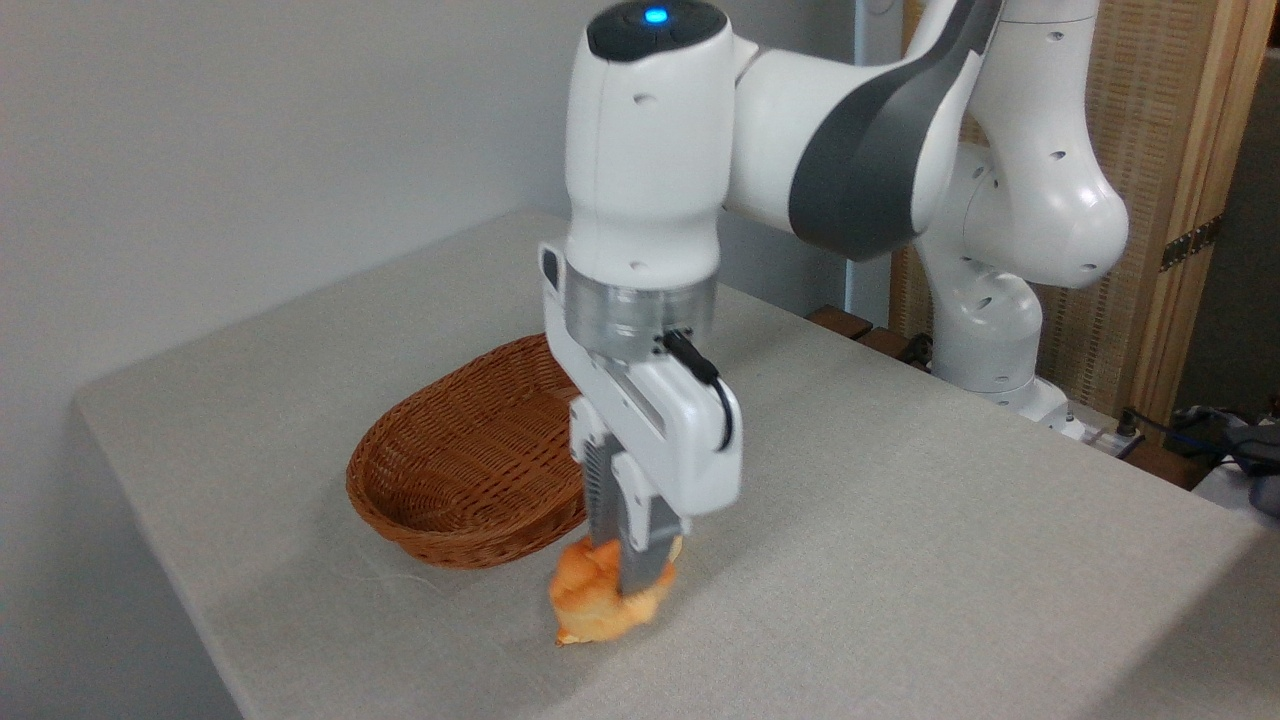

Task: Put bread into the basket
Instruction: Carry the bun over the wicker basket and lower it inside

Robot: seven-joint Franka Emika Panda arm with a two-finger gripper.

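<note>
Wicker basket (pixel 455 470) one, bread (pixel 590 600) one, hand (pixel 625 565) gripping

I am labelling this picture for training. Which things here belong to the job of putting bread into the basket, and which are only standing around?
Belong to the job:
- bread, on the table, between the gripper fingers
- wicker basket, empty, just left of the bread

Only standing around:
- table cloth
- wooden-framed woven screen behind the arm
- cables at the right edge
</note>
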